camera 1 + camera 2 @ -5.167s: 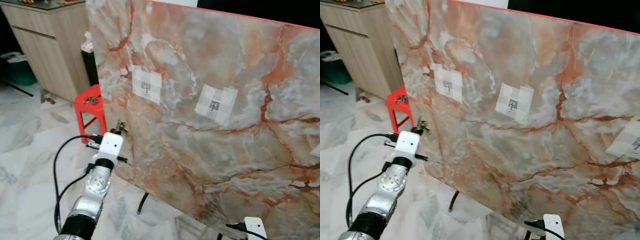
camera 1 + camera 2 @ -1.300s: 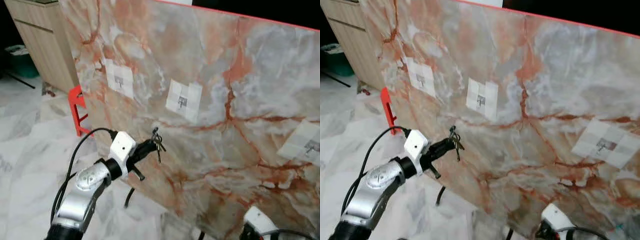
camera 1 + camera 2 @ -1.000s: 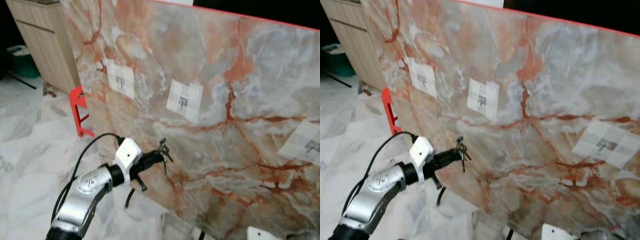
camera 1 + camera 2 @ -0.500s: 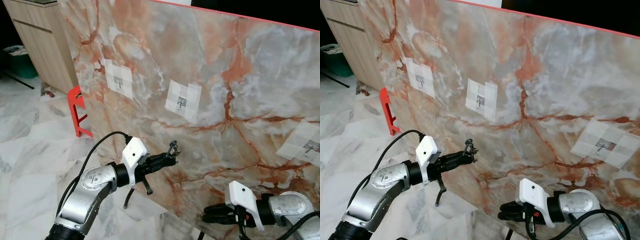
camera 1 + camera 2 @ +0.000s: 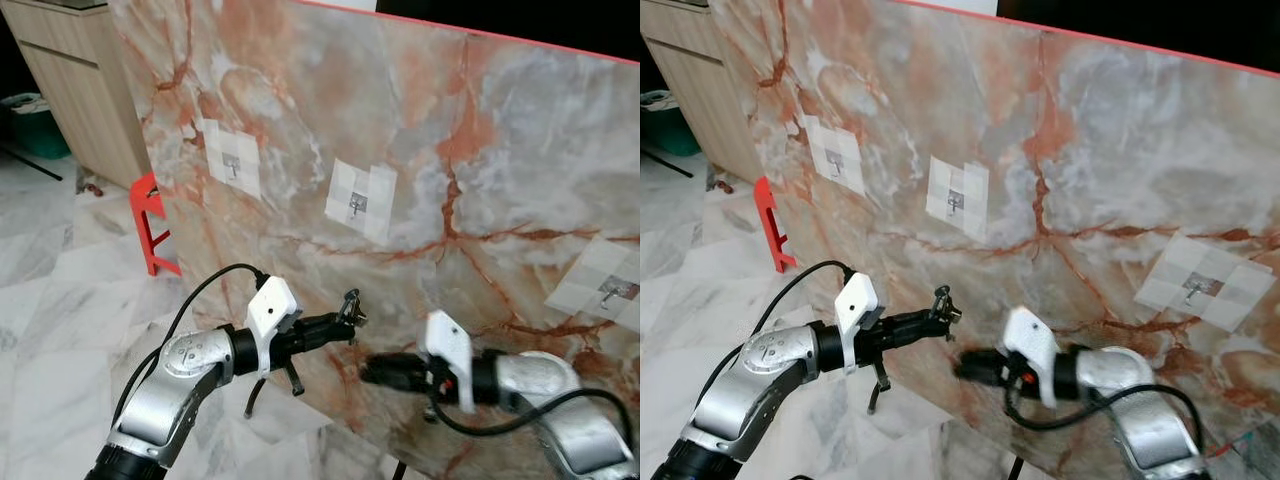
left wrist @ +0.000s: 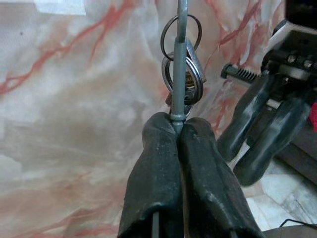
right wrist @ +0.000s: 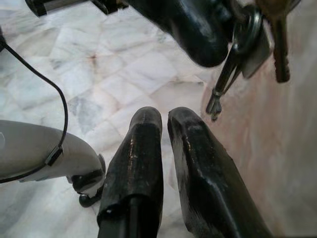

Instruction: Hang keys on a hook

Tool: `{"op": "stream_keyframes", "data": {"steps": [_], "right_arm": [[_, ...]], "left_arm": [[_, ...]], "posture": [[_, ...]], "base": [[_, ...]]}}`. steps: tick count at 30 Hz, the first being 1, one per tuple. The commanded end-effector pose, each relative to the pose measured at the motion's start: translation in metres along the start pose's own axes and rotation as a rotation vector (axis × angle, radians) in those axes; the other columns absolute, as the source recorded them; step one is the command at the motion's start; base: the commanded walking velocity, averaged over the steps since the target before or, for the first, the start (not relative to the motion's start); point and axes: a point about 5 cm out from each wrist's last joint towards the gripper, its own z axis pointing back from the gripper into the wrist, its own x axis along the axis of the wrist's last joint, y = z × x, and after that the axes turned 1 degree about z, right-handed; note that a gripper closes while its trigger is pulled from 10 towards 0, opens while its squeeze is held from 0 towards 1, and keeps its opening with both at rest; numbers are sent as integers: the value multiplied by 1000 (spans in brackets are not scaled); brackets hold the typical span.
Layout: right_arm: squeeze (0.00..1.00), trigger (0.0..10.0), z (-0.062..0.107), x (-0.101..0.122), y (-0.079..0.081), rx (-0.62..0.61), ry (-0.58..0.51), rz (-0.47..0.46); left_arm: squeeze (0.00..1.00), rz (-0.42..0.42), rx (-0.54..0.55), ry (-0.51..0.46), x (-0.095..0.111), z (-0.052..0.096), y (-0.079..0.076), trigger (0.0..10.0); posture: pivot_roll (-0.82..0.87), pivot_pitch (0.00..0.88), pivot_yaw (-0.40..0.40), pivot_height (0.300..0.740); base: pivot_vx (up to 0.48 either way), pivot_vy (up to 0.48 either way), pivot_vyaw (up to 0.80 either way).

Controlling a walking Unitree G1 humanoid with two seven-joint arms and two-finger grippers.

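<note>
A bunch of keys on rings (image 5: 352, 308) is pinched in my left gripper (image 5: 345, 322), which is shut on it just in front of a big marble board (image 5: 500, 150). In the left wrist view the keys (image 6: 182, 74) stick out beyond the closed fingertips (image 6: 163, 129). My right gripper (image 5: 366, 370) points left, just below and right of the keys, fingers together and holding nothing. Its wrist view shows the keys (image 7: 247, 44) hanging just ahead of it. Three small hooks sit on white tape patches: left (image 5: 232, 164), middle (image 5: 357, 203), right (image 5: 610, 290).
A red stool (image 5: 148, 225) stands by the board's left edge, with a wooden cabinet (image 5: 80, 90) and a green bin (image 5: 30, 125) behind it. A black stand leg (image 5: 255, 395) reaches the marble floor (image 5: 60, 300) under the board.
My right arm has risen and swung left, bringing its gripper close under the keys. The left gripper with the keys has stayed nearly in place.
</note>
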Motion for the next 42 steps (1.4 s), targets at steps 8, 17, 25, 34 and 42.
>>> {"op": "stream_keyframes", "data": {"steps": [8, 17, 25, 34, 42], "right_arm": [[0, 10000, -18, 1, 7, 5, -21, -35], [0, 10000, -24, -1, -2, -87, -7, -21], [0, 10000, -18, -11, -12, -158, 60, -7], [1000, 10000, -15, -17, -18, -200, 116, 7], [0, 10000, -21, -12, -23, -233, 81, -8]], "left_arm": [[0, -10, -22, -29, 10, -3, -1, 10000], [0, -12, -25, -33, 12, -4, -1, 10000], [0, -11, -24, -35, 12, -4, -1, 10000], [0, -15, -25, -37, 14, -4, 0, 10000], [0, -17, -25, -36, 14, -5, 0, 10000]], "posture": [[-120, 0, -72, 740], [-117, 0, -76, 740], [-117, 0, -79, 740], [-115, 0, -77, 740], [-113, 0, -78, 740]], "base": [[0, 0, 0], [0, 0, 0], [0, 0, 0], [0, 0, 0], [0, 0, 0]]}}
